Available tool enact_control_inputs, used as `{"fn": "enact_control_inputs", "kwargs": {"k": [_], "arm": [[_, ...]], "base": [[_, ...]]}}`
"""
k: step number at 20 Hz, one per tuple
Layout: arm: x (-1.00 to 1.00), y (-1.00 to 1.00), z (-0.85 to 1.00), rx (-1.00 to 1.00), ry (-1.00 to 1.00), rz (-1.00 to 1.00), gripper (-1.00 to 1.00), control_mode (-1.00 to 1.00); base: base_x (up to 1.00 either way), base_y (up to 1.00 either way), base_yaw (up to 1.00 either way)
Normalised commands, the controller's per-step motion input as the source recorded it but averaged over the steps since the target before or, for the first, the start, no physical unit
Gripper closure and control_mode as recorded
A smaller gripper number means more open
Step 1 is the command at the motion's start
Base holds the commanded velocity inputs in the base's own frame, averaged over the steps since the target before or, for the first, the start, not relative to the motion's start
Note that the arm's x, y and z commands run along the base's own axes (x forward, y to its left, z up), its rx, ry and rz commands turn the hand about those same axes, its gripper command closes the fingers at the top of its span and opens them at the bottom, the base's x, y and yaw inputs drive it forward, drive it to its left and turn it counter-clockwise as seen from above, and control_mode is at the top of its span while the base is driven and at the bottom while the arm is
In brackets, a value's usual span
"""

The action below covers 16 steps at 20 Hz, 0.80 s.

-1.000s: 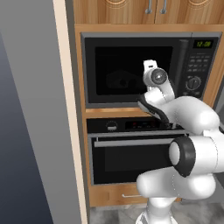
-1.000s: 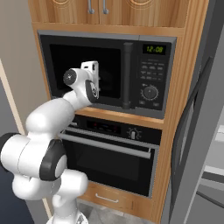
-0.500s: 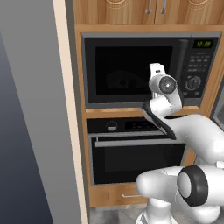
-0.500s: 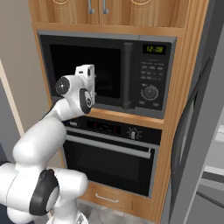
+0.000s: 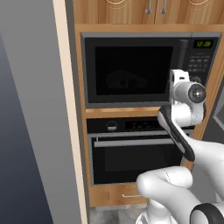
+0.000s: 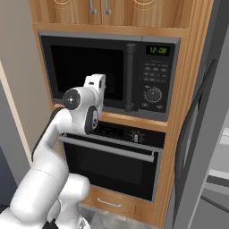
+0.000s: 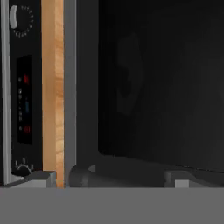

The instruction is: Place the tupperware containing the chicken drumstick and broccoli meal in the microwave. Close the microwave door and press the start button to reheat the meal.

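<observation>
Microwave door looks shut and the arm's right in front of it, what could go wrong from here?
The microwave door looks closed, and the start button on the control panel is probably still to be pressed. The open gripper sits by the vertical handle, so moving toward the panel could catch it and pull the door open. The keypad buttons are small and close together, so a wide-open gripper might press the wrong one.
</observation>
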Motion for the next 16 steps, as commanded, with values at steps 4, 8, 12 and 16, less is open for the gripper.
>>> {"fn": "enact_control_inputs", "kwargs": {"k": [4,8,12,16], "arm": [[-0.27,-0.52,0.0,0.03,0.0,0.0,-1.0,-1.0],[-0.09,-0.31,0.0,0.01,0.0,0.0,-1.0,-1.0],[-0.05,-0.38,0.0,0.0,0.01,0.0,1.0,-1.0],[-0.21,-0.56,0.0,0.0,0.03,0.0,1.0,-1.0]], "base": [[0.0,0.0,0.0],[0.0,0.0,0.0],[0.0,0.0,0.0],[0.0,0.0,0.0]]}}
